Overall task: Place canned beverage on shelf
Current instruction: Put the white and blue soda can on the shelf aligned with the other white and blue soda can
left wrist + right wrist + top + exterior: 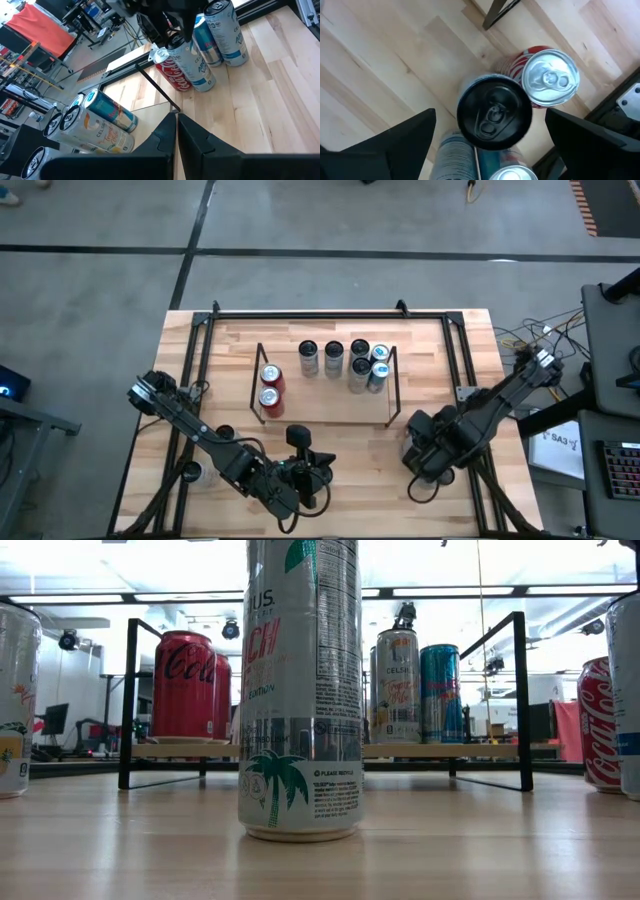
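Note:
The shelf (330, 405) stands at the table's middle, with two red cans (270, 386) at its left end and several cans (345, 360) along its far side. A cluster of cans stands on the table to the shelf's right. My right gripper (490, 119) hangs open above it, pointing down. Its fingers stand on either side of a black-topped can (494, 112) without touching it. A red can with a silver top (550, 77) stands right beside that one. My left gripper (176, 125) hovers shut and holds nothing, near the table's front middle (312, 472).
A tall white can (300, 690) stands close to the low camera, in front of the shelf (128, 705). Another can (15, 700) stands at the table's left. A black tubular frame (330, 313) runs round the table. Bare wood (360, 470) lies between the two grippers.

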Tool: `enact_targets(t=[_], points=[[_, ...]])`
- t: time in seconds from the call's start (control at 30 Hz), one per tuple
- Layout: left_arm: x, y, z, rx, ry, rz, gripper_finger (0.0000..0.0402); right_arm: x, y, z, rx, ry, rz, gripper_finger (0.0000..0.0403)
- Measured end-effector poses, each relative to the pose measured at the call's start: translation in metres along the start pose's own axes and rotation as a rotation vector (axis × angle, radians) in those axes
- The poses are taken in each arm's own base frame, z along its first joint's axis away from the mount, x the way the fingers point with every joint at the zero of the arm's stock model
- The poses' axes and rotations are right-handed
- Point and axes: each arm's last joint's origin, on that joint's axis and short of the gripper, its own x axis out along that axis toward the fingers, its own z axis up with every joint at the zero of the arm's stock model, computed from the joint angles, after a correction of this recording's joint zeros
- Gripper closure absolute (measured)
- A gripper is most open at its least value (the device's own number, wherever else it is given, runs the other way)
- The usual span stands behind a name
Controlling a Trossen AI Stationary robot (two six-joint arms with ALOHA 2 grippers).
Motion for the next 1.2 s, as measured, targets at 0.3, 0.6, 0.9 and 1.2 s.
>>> enact_targets(t=[0.3,0.6,0.9,1.2], points=[[0.0,0.0,0.0,-0.001,0.0,-0.001,0.0402,0.016,0.012,0.005,-0.045,0.022,-0.059,0.0035],[0.0,-0.001,-0.001,0.0,0.002,-0.001,0.0402,0.027,0.02,0.006,-0.072,0.059,-0.081,0.0038],[0.001,-0.001,-0.002,-0.004,0.003,-0.001,0.0402,0.031,0.023,0.006,-0.084,0.062,-0.096,0.0123],[0.001,-0.001,-0.002,-0.012,0.002,-0.001,0.0402,0.031,0.022,0.009,-0.08,0.056,-0.095,0.0149]])
